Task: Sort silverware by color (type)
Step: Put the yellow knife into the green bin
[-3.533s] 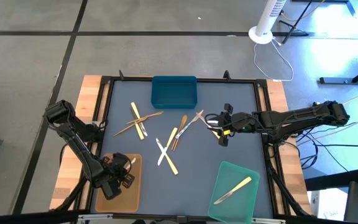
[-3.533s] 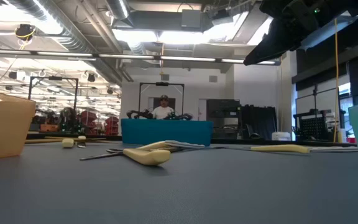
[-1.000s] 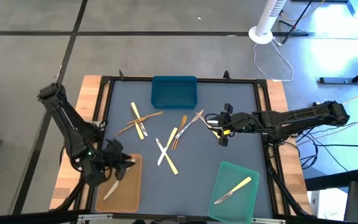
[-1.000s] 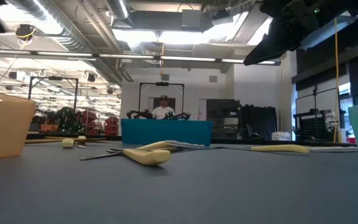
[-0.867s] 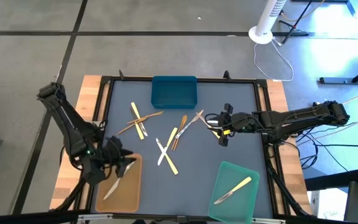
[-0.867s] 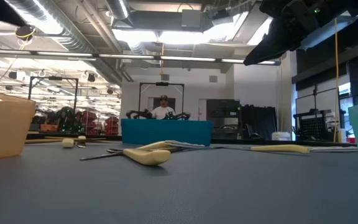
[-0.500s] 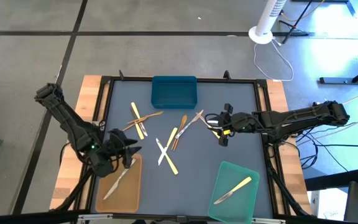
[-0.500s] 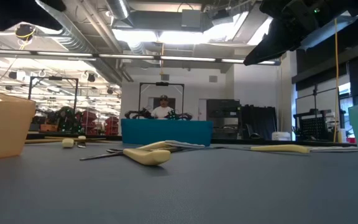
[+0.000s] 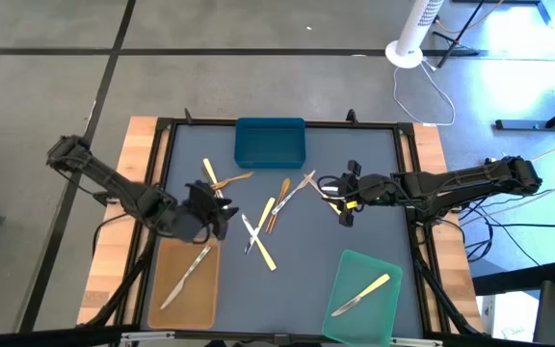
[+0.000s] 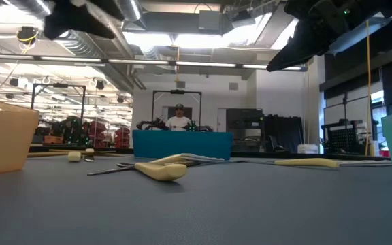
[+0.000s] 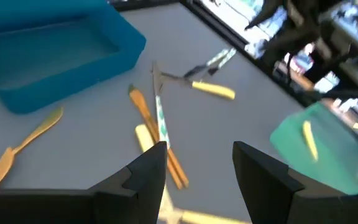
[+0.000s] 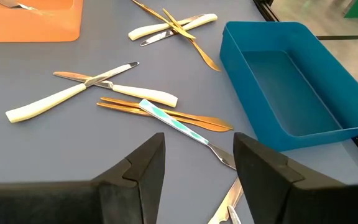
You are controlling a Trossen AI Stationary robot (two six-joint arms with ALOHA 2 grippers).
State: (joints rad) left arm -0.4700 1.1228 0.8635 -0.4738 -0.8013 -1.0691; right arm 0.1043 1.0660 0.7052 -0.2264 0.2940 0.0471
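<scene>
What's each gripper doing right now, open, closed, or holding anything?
Left gripper: open, holding nothing, above the loose silverware.
Right gripper: open, holding nothing, waiting over the table's right side.

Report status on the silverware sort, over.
Left gripper open, empty, over the silverware pile. Right gripper open, waiting. One knife in tan tray. Nothing blocking.

Two dark jointed arms, black cables, green light

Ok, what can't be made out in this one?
- Utensils under the left gripper: the gripper covers them in the high view.
- Blue tray contents: the low view shows only its wall.
- Left wrist view: motion blur hides the utensils' fine details.
- Tan tray: cut by the low view's edge, so its knife is unseen there.
</scene>
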